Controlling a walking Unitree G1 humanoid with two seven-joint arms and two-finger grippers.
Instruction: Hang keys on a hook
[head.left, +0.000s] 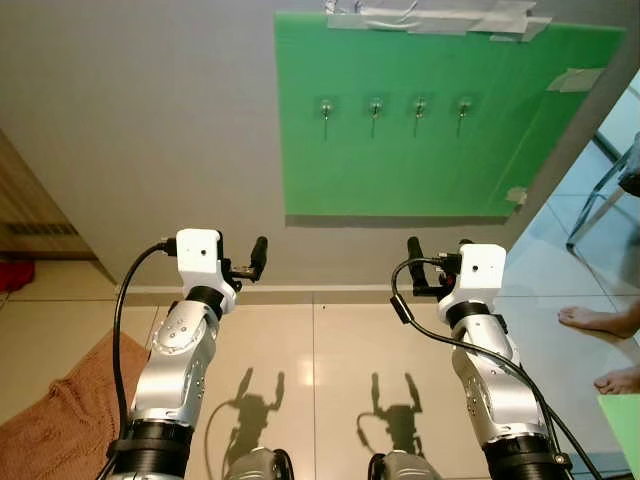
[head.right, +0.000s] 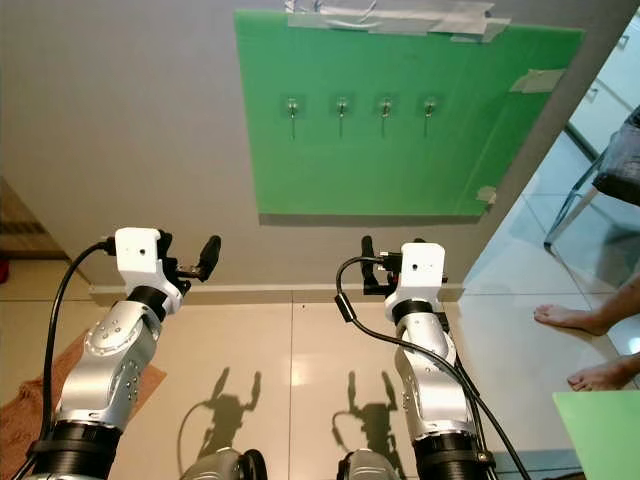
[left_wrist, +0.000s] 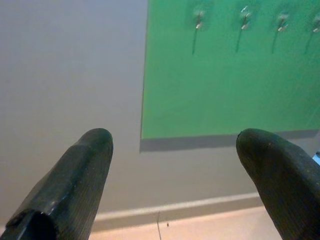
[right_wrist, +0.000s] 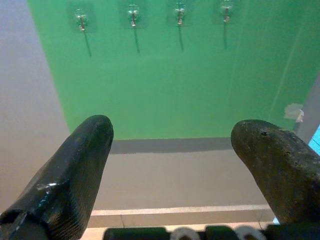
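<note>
Hooks: you have four small clear hooks (head.left: 325, 106) (head.left: 375, 105) (head.left: 420, 104) (head.left: 464, 103) in a level row on the upper part of the green board, far ahead and slightly right of centre; each hangs bare.
Keys: you cannot make out any keys, either on the hooks or between the fingers.
Green board: the green board (head.left: 420, 170) lies flat on the grey wall (head.left: 140, 120), taped along its top edge, with more bits of tape at its right edge.
Left gripper: your left gripper (left_wrist: 172, 170) is raised in front of the wall, well short of the board and to its lower left; its two black fingers (left_wrist: 75, 175) stand wide apart with nothing between them.
Right gripper: your right gripper (right_wrist: 172, 165) is raised level with the left one, below the board's lower edge and pointed at it; its fingers (right_wrist: 270, 160) are also spread wide and hold nothing.
Floor: pale tiles (head.left: 320, 350) run from the skirting towards you, carrying the shadows of both arms.
Cloth: an orange-brown cloth (head.left: 60, 420) lies on the tiles near your left side.
Person: two bare feet (head.left: 600, 320) stand on the tiles at the right edge.
Chair: a metal chair leg (head.left: 600, 195) shows far right, beside the board.
</note>
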